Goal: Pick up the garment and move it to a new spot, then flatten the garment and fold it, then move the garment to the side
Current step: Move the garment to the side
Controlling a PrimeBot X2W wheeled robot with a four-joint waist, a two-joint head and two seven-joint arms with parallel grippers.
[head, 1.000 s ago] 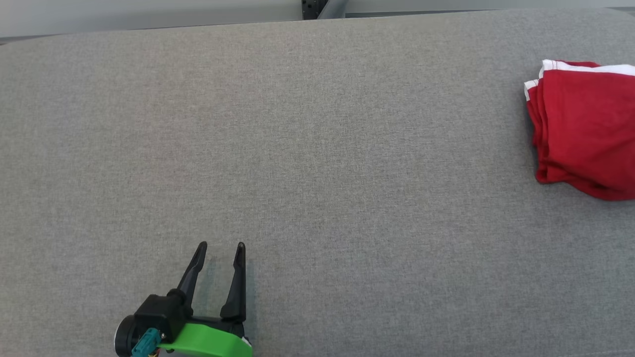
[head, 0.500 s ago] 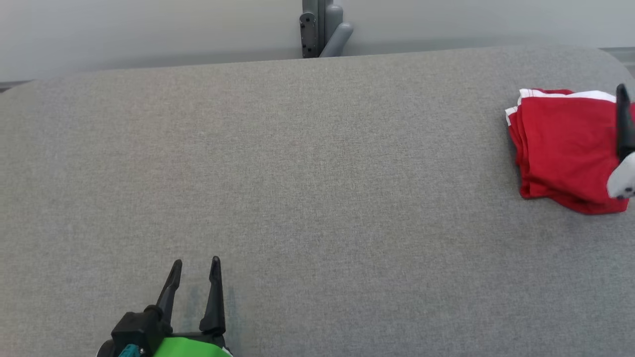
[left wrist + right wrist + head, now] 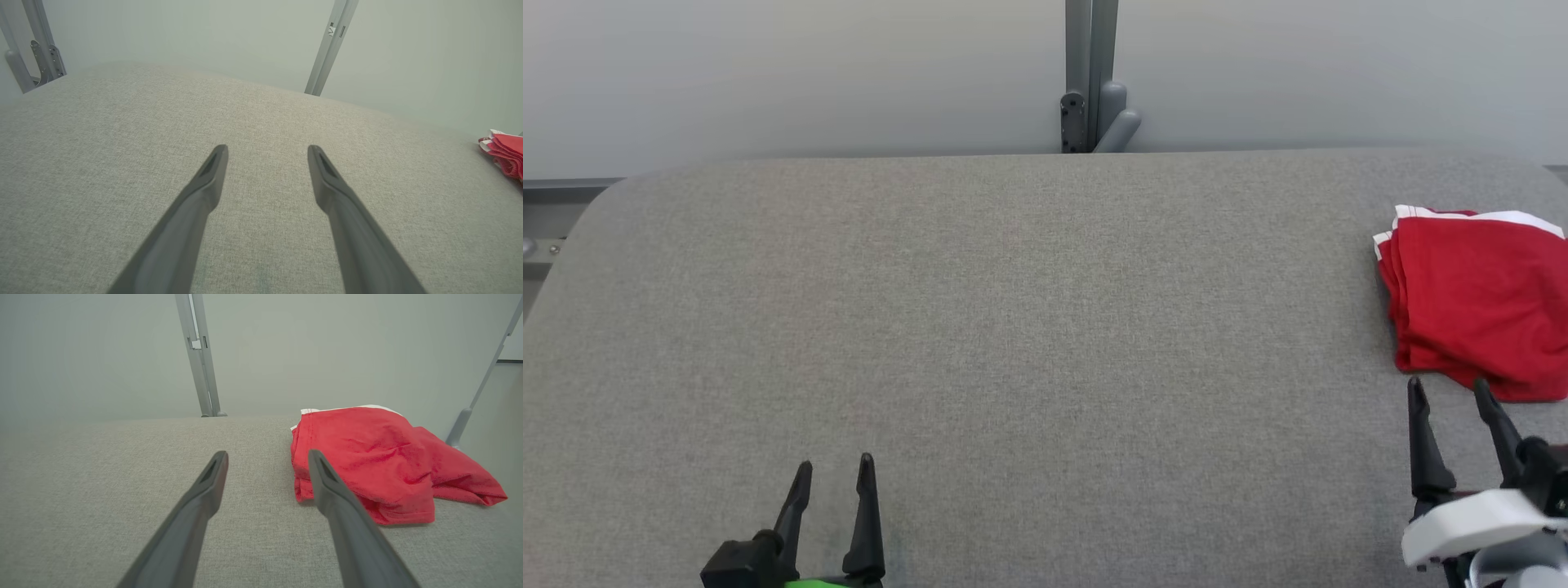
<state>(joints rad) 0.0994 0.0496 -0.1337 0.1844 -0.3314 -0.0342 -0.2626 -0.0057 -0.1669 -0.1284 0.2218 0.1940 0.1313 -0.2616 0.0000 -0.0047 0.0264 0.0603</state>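
Note:
The garment [image 3: 1478, 302] is red with white trim and lies folded in a loose stack at the far right of the grey padded table [image 3: 1013, 327]. It also appears in the right wrist view as garment [image 3: 367, 457] and at the edge of the left wrist view as garment [image 3: 504, 153]. My right gripper [image 3: 1450, 392] stands open just in front of the garment's near edge, nothing between its fingers. At the lower left my left gripper [image 3: 835, 469] is open and empty, far from the cloth.
A grey metal post with a bracket [image 3: 1090, 90] stands behind the table's back edge against a pale wall. The table's rounded left corner [image 3: 596, 204] and right corner show; the garment lies close to the right edge.
The head camera has tilted up, so the wall and table's back edge now show. My right gripper has come away from over the garment to just in front of it. The garment has not moved.

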